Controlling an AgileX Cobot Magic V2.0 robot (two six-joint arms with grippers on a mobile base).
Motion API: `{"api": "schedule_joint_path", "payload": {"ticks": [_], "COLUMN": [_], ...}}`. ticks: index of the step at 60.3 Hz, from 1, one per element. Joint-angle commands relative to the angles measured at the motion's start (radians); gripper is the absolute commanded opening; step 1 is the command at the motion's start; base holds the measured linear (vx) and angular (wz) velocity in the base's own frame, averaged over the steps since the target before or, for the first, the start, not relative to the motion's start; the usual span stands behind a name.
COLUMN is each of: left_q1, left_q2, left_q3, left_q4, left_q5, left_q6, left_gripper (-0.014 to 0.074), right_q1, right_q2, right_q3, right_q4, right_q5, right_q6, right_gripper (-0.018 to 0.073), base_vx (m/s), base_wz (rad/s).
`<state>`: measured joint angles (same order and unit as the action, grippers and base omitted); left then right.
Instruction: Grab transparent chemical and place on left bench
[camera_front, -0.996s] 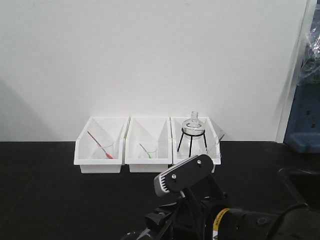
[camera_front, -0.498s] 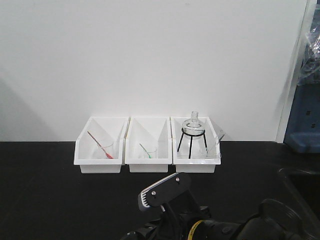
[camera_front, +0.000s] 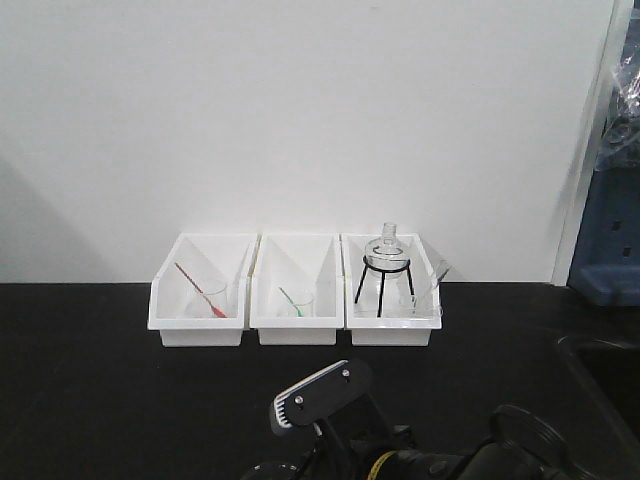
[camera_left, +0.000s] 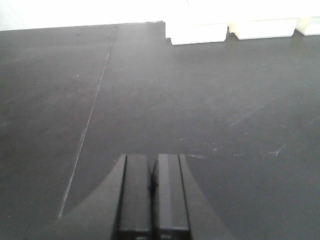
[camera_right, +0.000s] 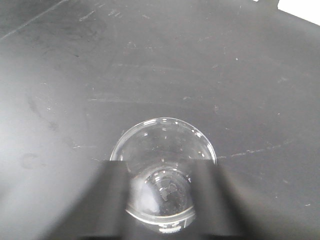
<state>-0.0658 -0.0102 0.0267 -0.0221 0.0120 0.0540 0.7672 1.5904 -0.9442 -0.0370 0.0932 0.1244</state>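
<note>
We see the left bench (camera_front: 90, 380), a long matte black worktop against a plain white wall (camera_front: 300, 110), filling the lower half of the front view. At its back edge, toward 12 o'clock from the arms, three white bins (camera_front: 295, 290) stand side by side; the rightmost holds a round flask on a black tripod (camera_front: 386, 258), and the other two each hold a tiny beaker with a coloured stick. At 6 o'clock in the front view our right arm (camera_front: 330, 400) shows low over the worktop. In the right wrist view our right gripper (camera_right: 162, 200) has its two fingers (camera_right: 112, 200) set apart on either side of the transparent chemical (camera_right: 162, 150), a clear round-rimmed beaker gripped between them just above the black surface; we cannot tell whether its base touches. In the left wrist view our left gripper (camera_left: 152, 200) hovers over bare worktop with its fingers pressed together, holding nothing.
</note>
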Motion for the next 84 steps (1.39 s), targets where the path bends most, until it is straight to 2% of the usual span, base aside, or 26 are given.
{"api": "schedule_joint_path", "payload": {"ticks": [1, 20, 29, 35, 42, 45, 52, 74, 84], "left_q1": [-0.002, -0.002, -0.002, -0.002, -0.002, -0.002, -0.002, -0.002, -0.002], "left_q2": [-0.019, -0.019, -0.019, -0.019, -0.019, -0.019, -0.019, -0.019, -0.019], "left_q3": [0.016, 0.016, 0.016, 0.016, 0.016, 0.016, 0.016, 0.016, 0.016], "left_q4": [-0.001, -0.001, -0.001, -0.001, -0.001, -0.001, -0.001, -0.001, -0.001], "left_q5": [-0.078, -0.078, -0.078, -0.078, -0.078, -0.078, -0.078, -0.078, -0.078], "left_q6": [-0.008, -0.008, -0.008, -0.008, -0.008, -0.008, -0.008, -0.008, -0.008], "left_gripper": [-0.0003, -0.0003, -0.0003, -0.0003, -0.0003, -0.0003, -0.0003, -0.0003, -0.0003], "right_q1": [-0.001, -0.003, -0.003, -0.003, -0.003, -0.003, -0.003, -0.003, -0.003], "right_q2": [-0.045, -0.233, -0.366, -0.460, -0.567, -0.615, -0.735, -1.152, -1.280], "right_q3": [-0.033, -0.033, -0.033, -0.033, -0.033, -0.033, -0.015, 0.262, 0.365], "right_q4": [-0.003, -0.044, -0.044, -0.044, -0.058, -0.075, -0.109, -0.145, -0.151], "right_q5": [-0.082, -0.077, -0.021, 0.052, 0.144, 0.185, 0.246, 0.231, 0.240], "right_q6": [0.000, -0.043, -0.046, -0.046, -0.046, -0.046, -0.046, -0.041, -0.041], "right_gripper": [0.0483, 0.0466, 0.0411, 0.0306, 0.0102, -0.0015, -0.0008, -0.0003, -0.0003], "base_vx": [0.00, 0.00, 0.00, 0.00, 0.00, 0.00, 0.00, 0.00, 0.00], "base_wz": [0.00, 0.00, 0.00, 0.00, 0.00, 0.00, 0.00, 0.00, 0.00]}}
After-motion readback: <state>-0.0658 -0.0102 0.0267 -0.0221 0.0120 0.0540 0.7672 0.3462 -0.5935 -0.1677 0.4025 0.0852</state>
